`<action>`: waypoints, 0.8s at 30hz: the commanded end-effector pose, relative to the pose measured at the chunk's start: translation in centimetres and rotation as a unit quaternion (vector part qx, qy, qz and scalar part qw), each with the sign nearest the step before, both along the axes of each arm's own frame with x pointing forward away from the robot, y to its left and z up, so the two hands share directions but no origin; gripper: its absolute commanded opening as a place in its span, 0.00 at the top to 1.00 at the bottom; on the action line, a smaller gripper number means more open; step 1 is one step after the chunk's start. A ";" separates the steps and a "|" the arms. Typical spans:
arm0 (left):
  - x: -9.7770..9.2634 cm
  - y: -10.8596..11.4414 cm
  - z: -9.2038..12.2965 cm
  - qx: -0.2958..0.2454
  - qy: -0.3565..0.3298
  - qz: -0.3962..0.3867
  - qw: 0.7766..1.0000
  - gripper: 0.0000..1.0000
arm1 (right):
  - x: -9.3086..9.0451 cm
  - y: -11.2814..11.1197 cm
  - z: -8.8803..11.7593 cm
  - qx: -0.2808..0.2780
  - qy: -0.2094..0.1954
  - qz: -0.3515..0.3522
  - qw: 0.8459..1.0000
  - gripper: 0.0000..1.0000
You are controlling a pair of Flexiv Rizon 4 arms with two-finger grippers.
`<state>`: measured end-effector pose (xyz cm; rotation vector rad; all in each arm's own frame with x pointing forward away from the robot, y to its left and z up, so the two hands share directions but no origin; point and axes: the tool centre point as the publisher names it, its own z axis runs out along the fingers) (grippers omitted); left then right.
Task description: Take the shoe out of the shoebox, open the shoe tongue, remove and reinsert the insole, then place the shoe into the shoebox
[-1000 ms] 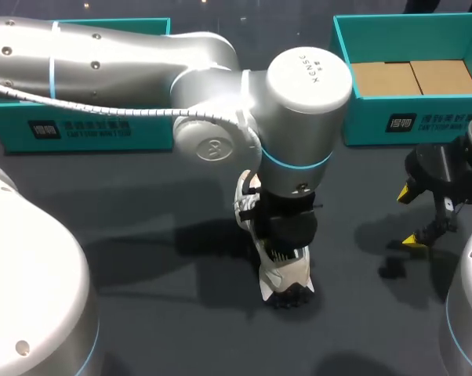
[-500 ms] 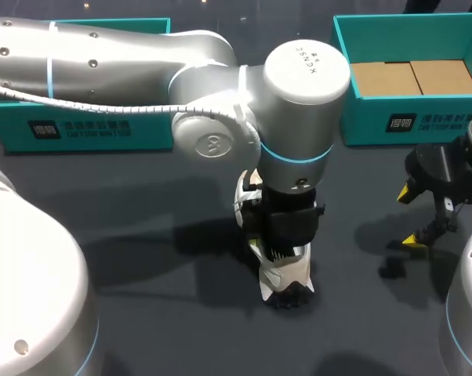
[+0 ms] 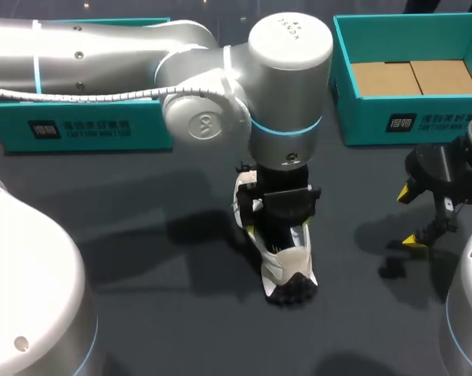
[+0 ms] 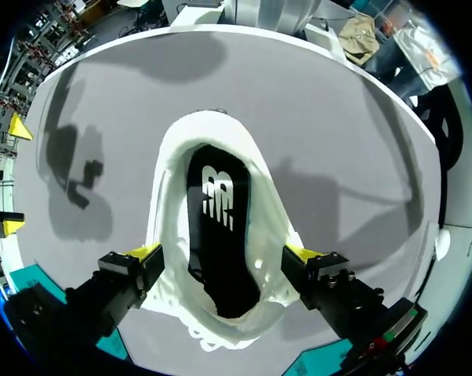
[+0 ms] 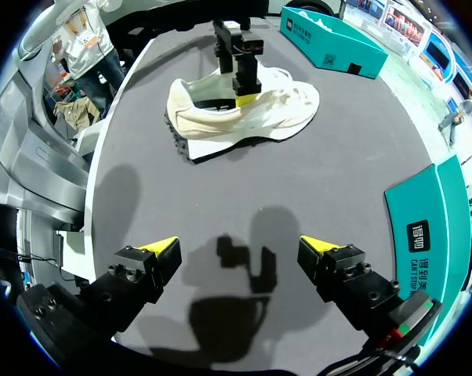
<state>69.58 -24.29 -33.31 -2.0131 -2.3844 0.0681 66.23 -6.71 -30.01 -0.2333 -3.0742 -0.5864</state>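
Left wrist view looks straight down into the white sports shoe [image 4: 172,196], which stands on its sole on the dark grey table [image 4: 338,141], out of its box. My left gripper [image 4: 224,252] straddles it, one yellow-tipped finger pressed against each side of the upper near the collar, so I judge it clamped on the shoe; the black insole with a white logo [image 4: 216,227] lies flat inside. Well apart from the shoe, my right gripper [image 5: 240,251] hangs above bare table, fingers spread wide with nothing between them; farthest off sits the teal cardboard shoebox [image 3: 408,121], its brown floor showing. The squeeze on the soft upper may narrow the opening or tip the shoe; a right-arm reach for the insole could strike the left fingers, since they flank that opening.
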 end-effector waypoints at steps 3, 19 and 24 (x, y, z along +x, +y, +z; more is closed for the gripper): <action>1.0 0.3 -0.1 -0.003 0.009 -0.004 1.000 0.00 | -0.1 0.1 0.0 -0.002 -0.001 -0.001 1.000 0.00; 1.8 0.5 -0.3 -0.013 0.022 -0.019 0.999 0.00 | -0.1 0.1 0.0 -0.002 -0.001 -0.001 1.000 0.00; 1.9 0.7 0.1 -0.024 0.034 -0.021 0.999 0.00 | -0.1 0.1 0.0 -0.002 -0.001 -0.001 1.000 0.00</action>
